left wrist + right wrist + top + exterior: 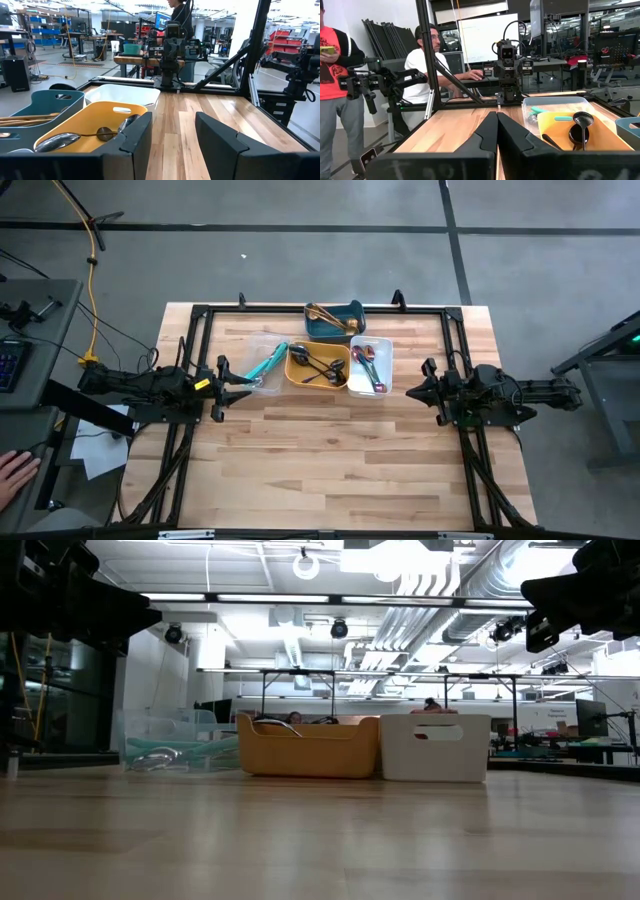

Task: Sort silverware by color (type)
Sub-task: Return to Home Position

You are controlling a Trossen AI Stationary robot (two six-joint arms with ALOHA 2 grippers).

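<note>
The silverware lies in four trays at the table's far middle. Teal-handled pieces (268,363) are in a clear tray (247,348). Black spoons (318,368) are in a yellow tray (292,376). Pink-purple pieces (368,369) are in a white tray (385,350). Gold pieces (328,316) are in a dark teal tray (352,308) behind them. My left gripper (243,383) hangs open at the table's left, just in front of the clear tray, pointing level, with nothing between its fingers (137,135). My right gripper (411,390) waits shut at the table's right, right of the white tray, holding nothing.
A black frame (300,309) runs round the table's far and side edges. Bare wood (330,460) fills the near half. People stand and sit beyond the left side (422,60); a hand (15,473) shows at a desk off the table's left.
</note>
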